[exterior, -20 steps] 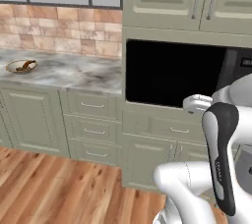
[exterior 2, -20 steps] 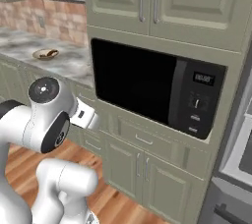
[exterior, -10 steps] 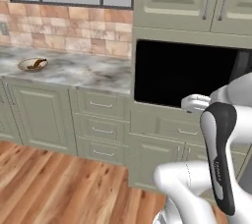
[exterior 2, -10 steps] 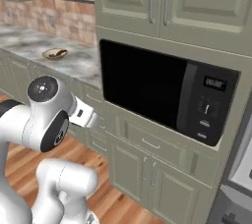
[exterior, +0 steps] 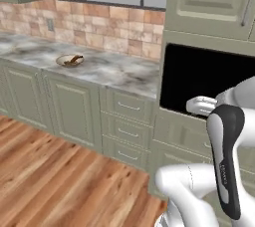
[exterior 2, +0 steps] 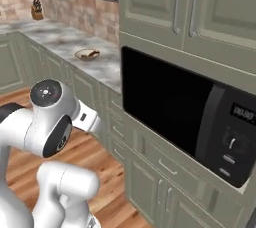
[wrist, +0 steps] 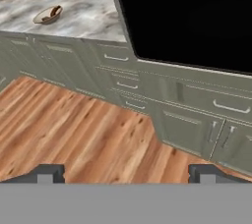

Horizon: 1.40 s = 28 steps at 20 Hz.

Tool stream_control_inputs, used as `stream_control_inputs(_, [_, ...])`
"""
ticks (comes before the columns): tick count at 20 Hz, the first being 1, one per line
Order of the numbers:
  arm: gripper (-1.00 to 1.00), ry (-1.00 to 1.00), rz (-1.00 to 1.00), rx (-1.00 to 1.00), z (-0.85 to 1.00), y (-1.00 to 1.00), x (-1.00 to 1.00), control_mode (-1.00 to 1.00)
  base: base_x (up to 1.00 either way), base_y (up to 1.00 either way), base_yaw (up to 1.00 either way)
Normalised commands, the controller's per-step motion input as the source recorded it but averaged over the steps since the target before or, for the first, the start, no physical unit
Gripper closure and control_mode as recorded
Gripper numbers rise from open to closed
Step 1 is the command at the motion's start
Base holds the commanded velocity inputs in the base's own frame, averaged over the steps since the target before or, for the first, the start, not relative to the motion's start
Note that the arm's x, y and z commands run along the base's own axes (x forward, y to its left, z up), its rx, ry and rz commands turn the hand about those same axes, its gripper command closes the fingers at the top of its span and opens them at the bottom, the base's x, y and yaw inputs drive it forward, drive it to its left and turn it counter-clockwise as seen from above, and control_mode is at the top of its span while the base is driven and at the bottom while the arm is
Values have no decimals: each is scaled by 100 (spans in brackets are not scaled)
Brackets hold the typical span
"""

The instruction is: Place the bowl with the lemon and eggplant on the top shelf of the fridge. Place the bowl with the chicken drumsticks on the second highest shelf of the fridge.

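The bowl with the chicken drumsticks [exterior: 69,60] is shallow and tan and sits on the marble counter [exterior: 114,71], far to the left of the arm. It also appears as a small dish [exterior 2: 87,54] in the right base view and at the upper left [wrist: 47,14] of the hand view, with dark meat pieces inside. My gripper [wrist: 125,176] is open, its fingertips [wrist: 45,174] wide apart with nothing between them, hanging above the wooden floor well short of the counter. The bowl with the lemon and eggplant and the fridge are out of view.
A black microwave [exterior 2: 185,107] is built into the cabinets right ahead of the arm, with drawers [exterior: 127,119] and doors below. A knife block [exterior 2: 36,9] stands at the counter's far end. Wooden floor [wrist: 88,134] lies open in front of the cabinets.
The whole picture has shifted: the base has moved, so counter, bowl and microwave slide rightward in the base views and look nearer. The arm holds the same pose and the gripper stays open.
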Motion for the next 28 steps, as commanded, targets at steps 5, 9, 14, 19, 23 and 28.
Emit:
stream_control_inputs(5, [-100,0,0,0,0,0,0,100,100,100,-3])
stream_control_inputs(9, [-100,0,0,0,0,0,0,100,100,100,-15])
stream_control_inputs(14, [-100,0,0,0,0,0,0,100,100,100,-33])
stream_control_inputs(19, [-100,0,0,0,0,0,0,100,100,100,-41])
stream_control_inputs(23, [-100,0,0,0,0,0,0,100,100,100,-42])
stream_control_inputs(28, [-100,0,0,0,0,0,0,100,100,100,-41])
